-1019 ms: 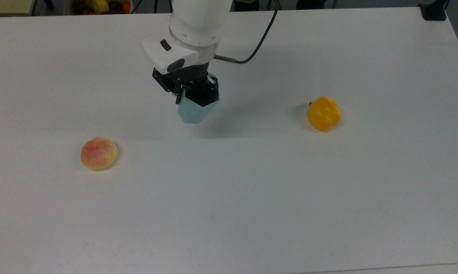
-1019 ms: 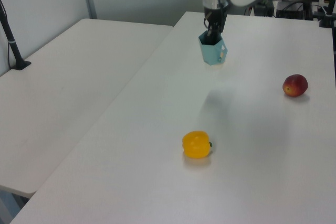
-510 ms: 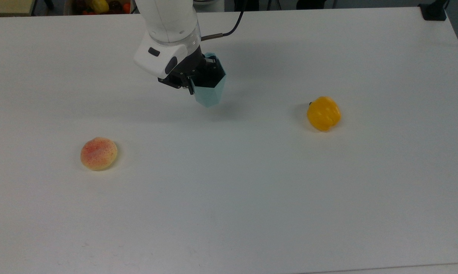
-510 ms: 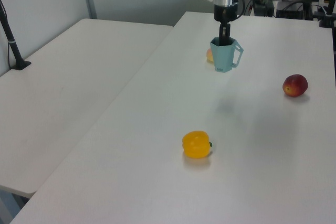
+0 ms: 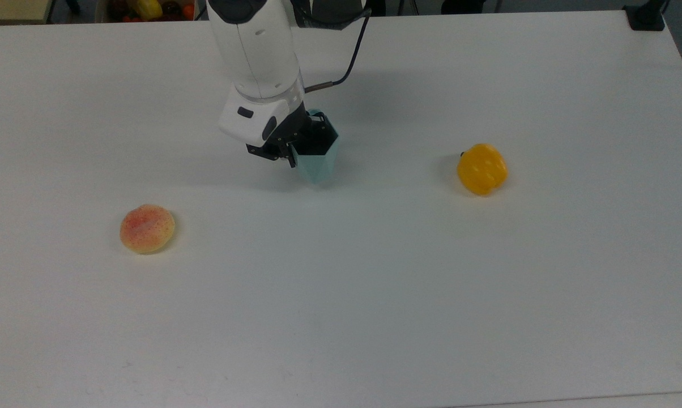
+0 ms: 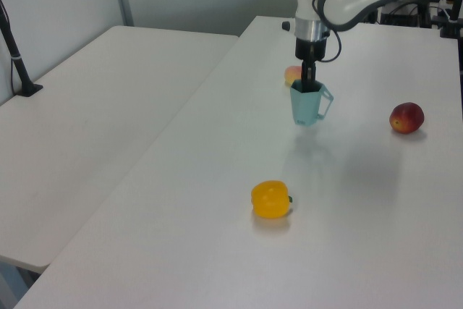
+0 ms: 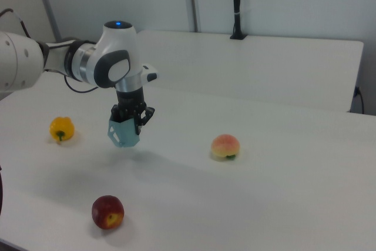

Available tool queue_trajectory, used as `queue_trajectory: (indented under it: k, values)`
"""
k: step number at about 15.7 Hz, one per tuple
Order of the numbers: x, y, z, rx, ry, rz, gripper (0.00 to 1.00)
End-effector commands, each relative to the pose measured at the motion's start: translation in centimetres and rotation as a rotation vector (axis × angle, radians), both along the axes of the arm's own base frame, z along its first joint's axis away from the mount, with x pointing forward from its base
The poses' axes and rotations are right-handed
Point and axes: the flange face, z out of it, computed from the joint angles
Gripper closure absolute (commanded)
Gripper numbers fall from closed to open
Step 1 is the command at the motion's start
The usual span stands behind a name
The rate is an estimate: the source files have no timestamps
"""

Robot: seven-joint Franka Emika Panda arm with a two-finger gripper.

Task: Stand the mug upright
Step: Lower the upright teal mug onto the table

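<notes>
The pale teal faceted mug [image 5: 318, 165] hangs mouth up and nearly upright under my gripper [image 5: 301, 155], just behind the table's middle. My gripper is shut on the mug's rim, one finger inside the dark opening and one outside. In the left view the mug [image 6: 305, 106] has its handle toward the left view's right, and its base is at or just above the tabletop; I cannot tell if it touches. My gripper [image 6: 309, 86] comes straight down into it. In the right view the mug [image 7: 122, 134] leans slightly below my gripper [image 7: 132, 123].
A yellow pepper [image 5: 481, 169] lies to the top view's right and a peach [image 5: 146, 228] to the top view's left on the white table [image 5: 375, 294]. A red apple [image 6: 406, 117] rests toward the left view's right. A second table [image 6: 94, 106] adjoins.
The arm turned the mouth-up mug and lowered it toward the tabletop, ending slightly toward the top view's right. The fruit stayed put.
</notes>
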Motion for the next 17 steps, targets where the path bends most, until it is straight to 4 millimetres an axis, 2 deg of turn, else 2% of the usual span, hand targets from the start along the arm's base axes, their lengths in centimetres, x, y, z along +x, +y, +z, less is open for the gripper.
queue_trajectory:
  k: [1, 2, 4, 6, 7, 8, 10, 11, 13, 14, 15, 17]
  values:
    - [0.2, 1.4, -2.0, 0.016, -0.024, 0.036, 1.0]
    - [0.2, 1.6, -3.1, 0.009, -0.008, 0.045, 1.0]
    - [0.4, 2.1, -3.7, 0.011, -0.019, 0.073, 1.0]
    - [0.4, 2.3, -4.3, 0.011, -0.011, 0.064, 0.93]
    - [0.4, 2.3, -4.4, 0.011, -0.008, 0.059, 0.84]
    - [0.4, 2.3, -4.2, 0.013, -0.004, 0.041, 0.64]
    - [0.4, 2.2, -3.6, 0.016, -0.002, -0.028, 0.07]
    - [0.3, 2.2, -3.1, 0.015, 0.006, -0.044, 0.0]
    - [0.0, 1.9, -0.9, 0.018, 0.005, -0.052, 0.0]
    - [-0.2, 1.9, 1.0, 0.02, 0.001, -0.052, 0.0]
    - [-0.6, 1.9, 3.1, 0.022, 0.007, -0.051, 0.0]
    - [-1.7, 1.8, 8.8, 0.027, -0.007, -0.069, 0.0]
